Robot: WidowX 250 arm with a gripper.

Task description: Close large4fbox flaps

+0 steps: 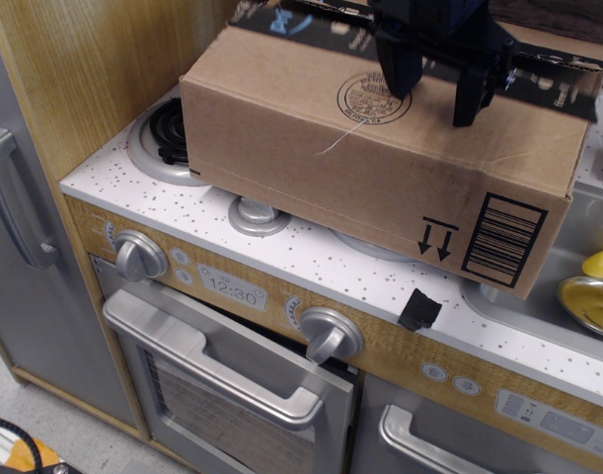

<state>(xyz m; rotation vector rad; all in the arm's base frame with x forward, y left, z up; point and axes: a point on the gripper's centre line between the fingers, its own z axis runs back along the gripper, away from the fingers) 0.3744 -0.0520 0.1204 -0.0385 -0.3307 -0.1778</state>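
Observation:
The large4fbox (380,197) is a big brown cardboard box standing on the toy stove top, with a barcode (502,240) and two arrows (436,240) on its front. Its front flap (281,74), bearing a round stamp (372,99), leans inward over the opening. The flap's black-taped edge (326,28) runs along the top, with a bit of blue near the left end. My gripper (434,104) is black and comes down from the top edge. Its two fingers (400,69) are spread apart against the outside of this flap, holding nothing. The back flap is partly hidden behind the front one.
The box covers most of the white speckled counter (311,257). A burner (168,133) shows at its left beside a wooden wall (74,69). A small black piece (419,309) sits at the counter's front edge. A yellow bowl (589,301) lies in the sink at right. Oven knobs (328,334) and the door handle (212,360) are below.

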